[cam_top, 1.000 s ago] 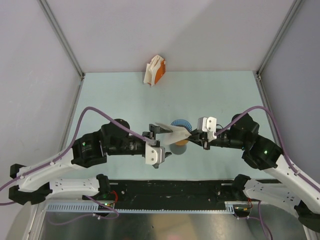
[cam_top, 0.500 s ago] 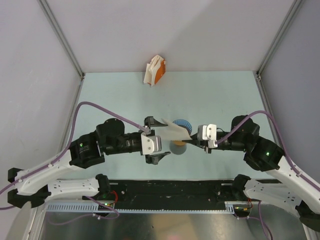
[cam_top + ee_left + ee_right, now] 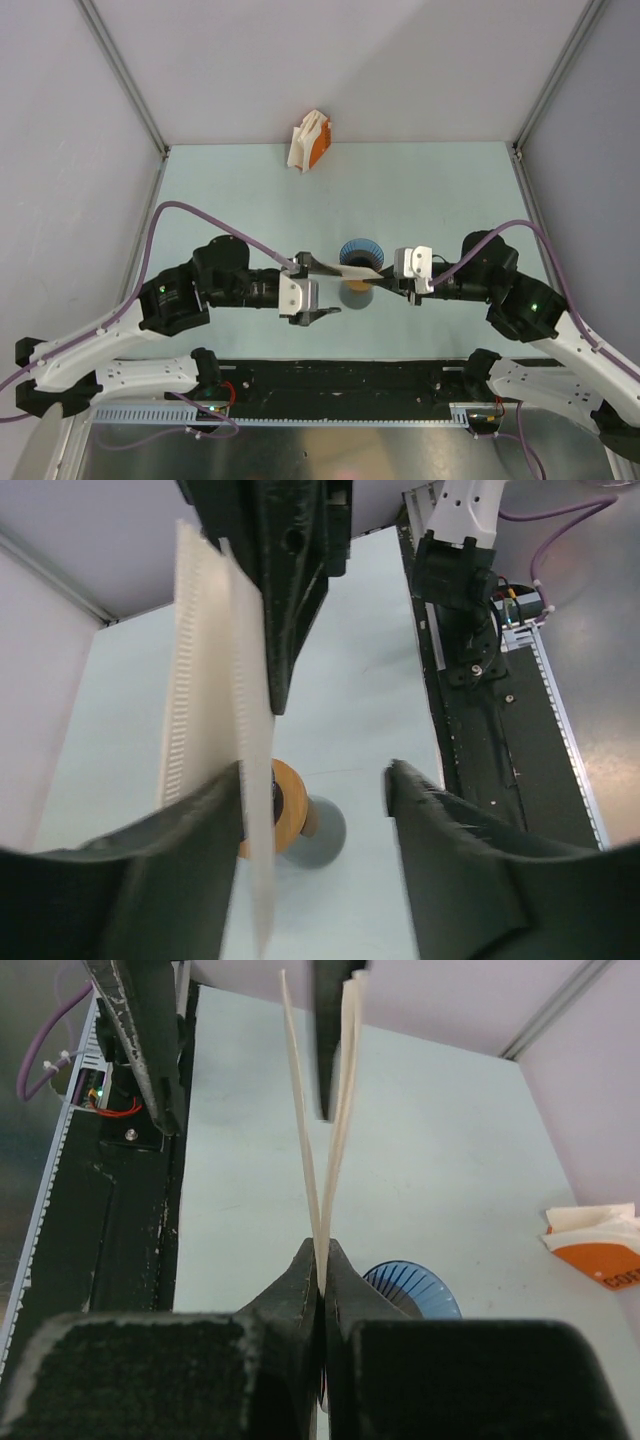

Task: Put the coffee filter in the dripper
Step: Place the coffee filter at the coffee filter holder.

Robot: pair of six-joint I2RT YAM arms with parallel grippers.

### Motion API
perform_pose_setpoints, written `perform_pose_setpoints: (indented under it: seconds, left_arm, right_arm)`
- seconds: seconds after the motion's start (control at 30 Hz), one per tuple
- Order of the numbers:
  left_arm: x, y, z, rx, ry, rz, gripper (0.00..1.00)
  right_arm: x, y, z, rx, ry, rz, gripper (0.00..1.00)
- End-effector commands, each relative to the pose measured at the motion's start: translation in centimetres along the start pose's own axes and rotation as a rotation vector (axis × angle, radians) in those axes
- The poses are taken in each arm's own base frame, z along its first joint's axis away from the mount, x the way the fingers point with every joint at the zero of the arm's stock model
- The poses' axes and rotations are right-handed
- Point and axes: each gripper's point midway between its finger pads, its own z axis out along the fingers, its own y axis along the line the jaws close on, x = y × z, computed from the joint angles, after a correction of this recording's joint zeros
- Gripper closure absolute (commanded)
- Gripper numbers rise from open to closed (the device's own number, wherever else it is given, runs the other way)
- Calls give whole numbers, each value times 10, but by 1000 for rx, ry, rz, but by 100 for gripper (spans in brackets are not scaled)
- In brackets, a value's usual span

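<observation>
- Two paper layers of the coffee filter (image 3: 320, 1110) are fanning apart above my right hand (image 3: 322, 1260), whose fingers are pressing together on the filter's narrow seamed end.
- My left hand (image 3: 312, 775) is partly open and closing. In the right wrist view one of its fingers is showing between the two layers and the other outside them, so it is gripping nothing.
- The filter is hanging in the air between my hands, above the orange ring (image 3: 280, 805) and grey cup (image 3: 315, 830). It is on the near side of the blue dripper (image 3: 360, 250) and not yet in it.
- I am judging the filter to be very light, limp and easy to crease or tear, so any pinch should be gentle.
- The crimped seam looks like the sturdiest place to hold, and I am leaving the open rim free to spread into a cone.
- Being so light, it may spring shut or drift if I let go above the dripper's mouth.
- A pack of filters (image 3: 311, 142) is sitting at the far edge of the bench (image 3: 450, 190).
</observation>
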Motion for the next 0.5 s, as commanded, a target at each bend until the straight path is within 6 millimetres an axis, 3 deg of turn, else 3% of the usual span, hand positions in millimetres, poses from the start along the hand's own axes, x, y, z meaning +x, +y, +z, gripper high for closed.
perform_pose_setpoints:
  seconds: [0.0,0.27,0.47]
  left_arm:
    - [-7,-3,-2,18,-16,30,44]
    - [1,19,-11,-89,22,43,94]
    - [-3,35,-18,-149,25,63,100]
  right_arm:
    - [-10,-12,-2,59,-33,59,100]
    - [-5,-10,-6,64,-13,72,100]
    - [-3,-8,-7,54,-6,69,100]
